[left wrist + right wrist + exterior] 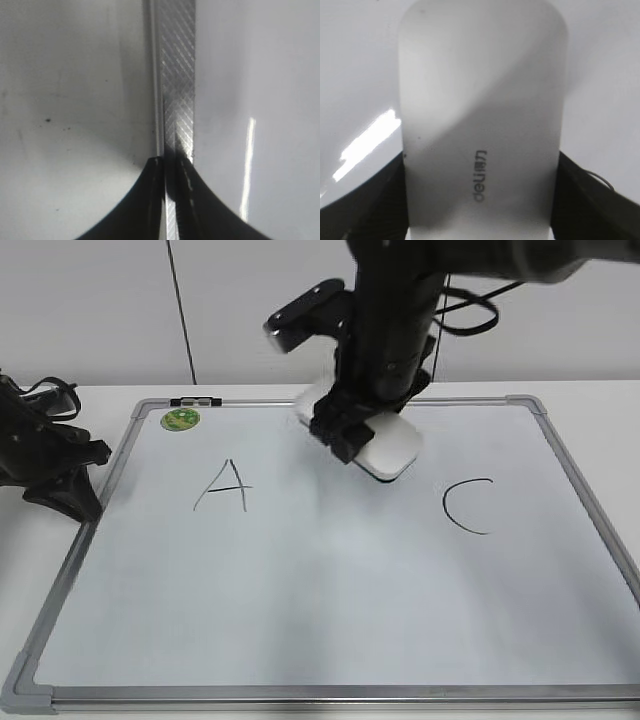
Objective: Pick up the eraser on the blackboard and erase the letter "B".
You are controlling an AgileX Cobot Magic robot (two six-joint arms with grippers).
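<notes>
Eraser: we are seeing it clamped in the right gripper, its sides pinched between the two dark fingers in the right wrist view. Its long axis is running straight out from the gripper; in the exterior view that means it is slanting toward the near right. It is sitting over the middle of the board, toward the far edge, between the "A" on the left and the "C" on the right. Its underside is not touching the surface but hanging well above it.

The "B": we are finding no stroke of it in any view. The gap between "A" and "C" is looking bare below the eraser; what lies under the eraser and arm is hidden. We are judging that the letter is either mostly wiped or covered, so the erasing is well along or nearly done.

The relation that matters: the eraser is already in the right gripper, directly over the spot where a "B" would sit, so any further wiping would go to the right arm, passing near and far across that gap without straying toward either neighbour.

Left gripper: its fingertips are together, with nothing visible between them. It is parked over the board's left frame, well apart from the eraser. Green magnet sits at the far left corner.
</notes>
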